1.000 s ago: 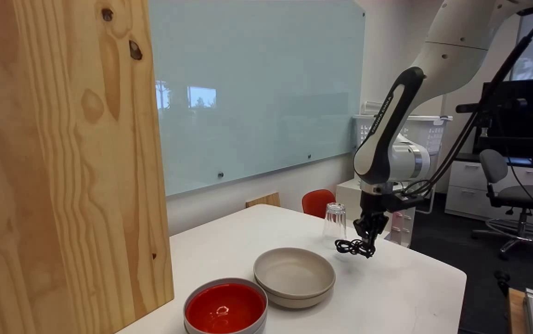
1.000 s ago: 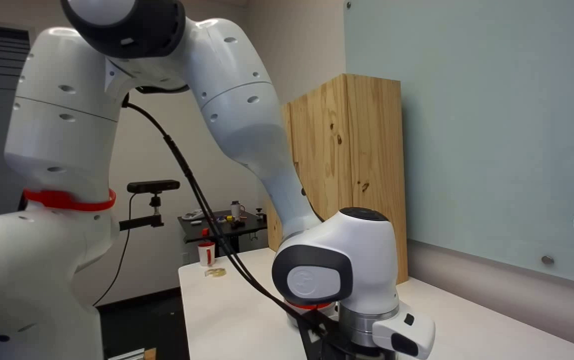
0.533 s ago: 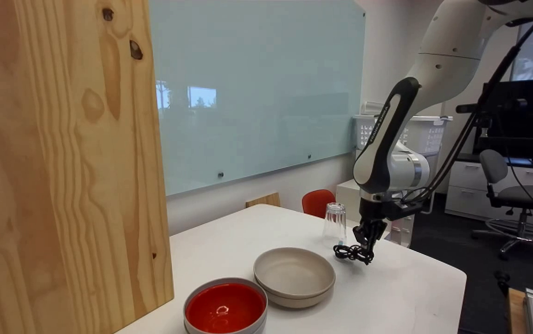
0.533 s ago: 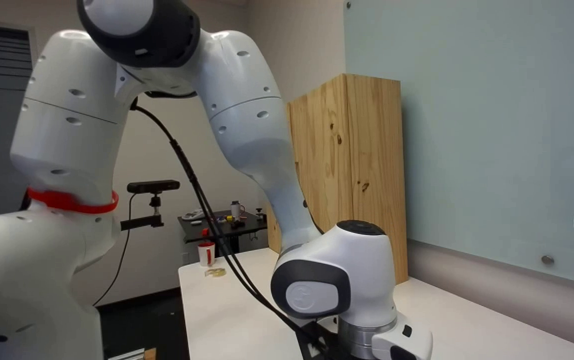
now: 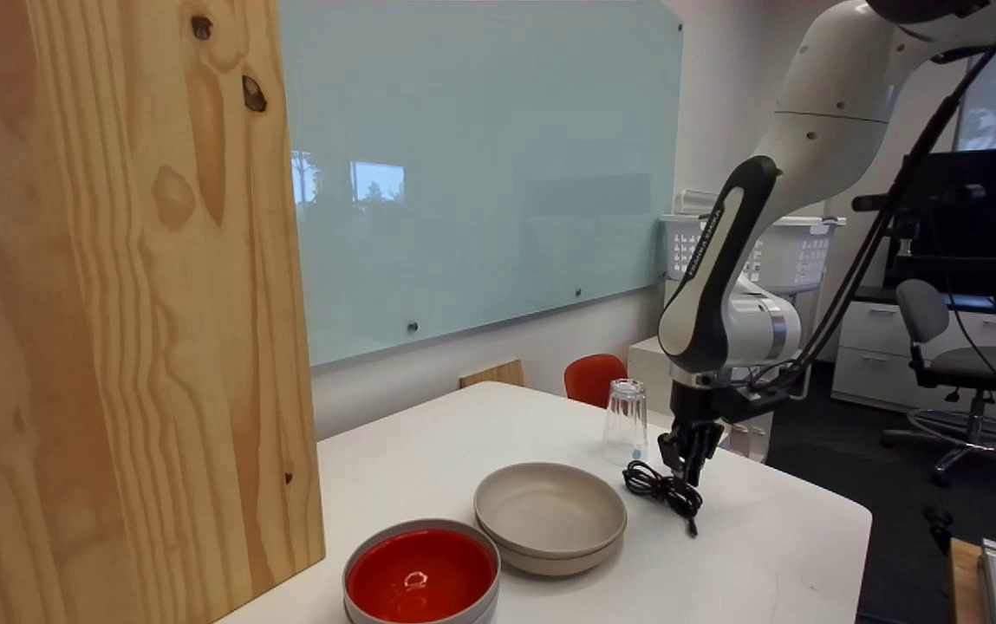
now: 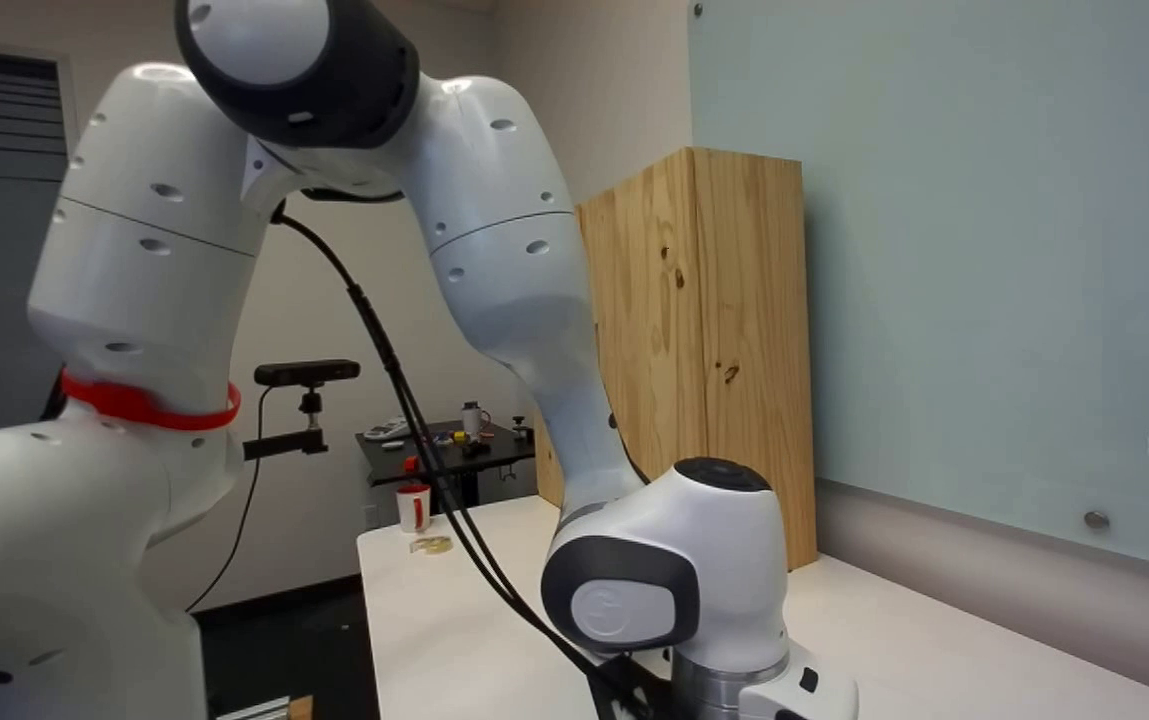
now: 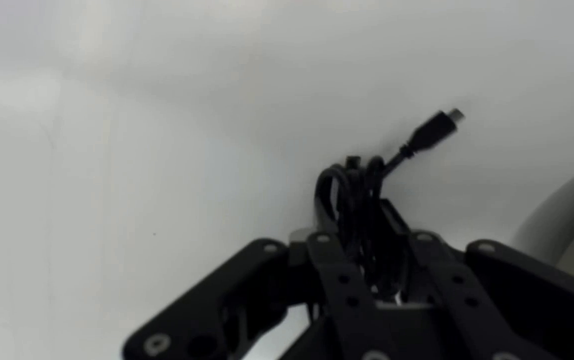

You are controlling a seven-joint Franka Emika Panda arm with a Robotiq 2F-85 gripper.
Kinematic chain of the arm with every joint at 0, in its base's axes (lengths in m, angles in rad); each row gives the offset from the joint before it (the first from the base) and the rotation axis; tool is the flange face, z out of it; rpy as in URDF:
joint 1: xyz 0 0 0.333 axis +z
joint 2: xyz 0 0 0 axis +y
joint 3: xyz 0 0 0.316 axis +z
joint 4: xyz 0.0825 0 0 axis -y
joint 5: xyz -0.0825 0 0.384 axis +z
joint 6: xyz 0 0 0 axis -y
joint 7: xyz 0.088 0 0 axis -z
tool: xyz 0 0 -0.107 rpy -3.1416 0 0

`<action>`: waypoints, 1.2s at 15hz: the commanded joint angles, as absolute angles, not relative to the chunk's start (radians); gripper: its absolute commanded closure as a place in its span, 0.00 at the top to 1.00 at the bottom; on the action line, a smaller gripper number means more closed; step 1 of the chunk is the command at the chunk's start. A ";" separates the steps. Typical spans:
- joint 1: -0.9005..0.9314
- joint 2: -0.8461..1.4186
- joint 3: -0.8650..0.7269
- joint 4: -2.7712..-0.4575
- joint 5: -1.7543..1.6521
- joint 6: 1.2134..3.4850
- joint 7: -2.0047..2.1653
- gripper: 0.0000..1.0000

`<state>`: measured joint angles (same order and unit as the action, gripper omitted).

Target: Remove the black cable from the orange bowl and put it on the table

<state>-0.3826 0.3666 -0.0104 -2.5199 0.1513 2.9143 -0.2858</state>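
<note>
thin tangled black cable is between narrowish jaws, can't tell if gripped, down by the white bench, round red-orange bowl well apart

I see a black cable, a white table, a red bowl ringed with grey and a beige bowl. Dark knots dot the yellowish board.

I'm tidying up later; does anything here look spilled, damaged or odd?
Nothing looks spilled or damaged. One oddity: in an exterior view, the clear drinking glass on the white table seems upside down, narrowing toward the top.
</note>
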 commanded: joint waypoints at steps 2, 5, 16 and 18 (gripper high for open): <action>-0.395 0.398 0.010 -2.481 0.148 2.897 -0.314 0.68; -0.372 0.385 0.001 -2.451 0.128 2.882 -0.300 0.92; -0.108 0.098 -0.147 -2.381 -0.160 2.622 0.023 1.00; -0.079 0.023 -0.110 -2.383 -0.211 2.535 0.110 1.00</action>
